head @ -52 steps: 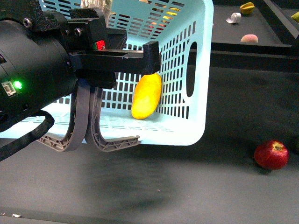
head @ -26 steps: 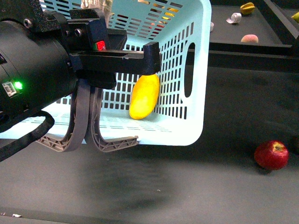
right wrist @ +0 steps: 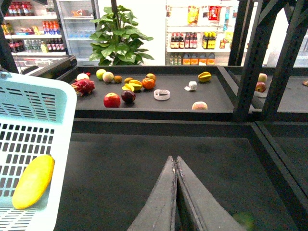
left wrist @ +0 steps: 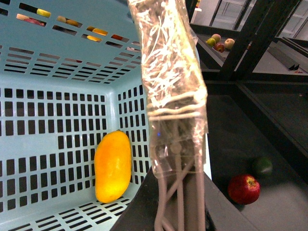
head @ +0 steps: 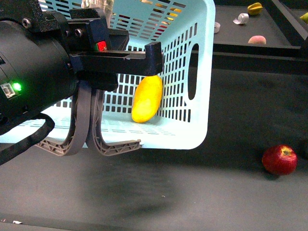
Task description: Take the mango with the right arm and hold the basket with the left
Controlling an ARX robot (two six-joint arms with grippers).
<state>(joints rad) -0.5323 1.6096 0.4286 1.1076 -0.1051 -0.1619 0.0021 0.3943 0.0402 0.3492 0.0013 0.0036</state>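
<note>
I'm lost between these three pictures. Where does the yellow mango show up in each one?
Front view: the mango stands mid-picture, leaning on the basket's inner right wall.
Left wrist view: the mango stands in a corner of the basket.
Right wrist view: the mango lies inside the basket, near its rim.
Shared landmark: the turquoise slotted basket, visible in all three.
</note>
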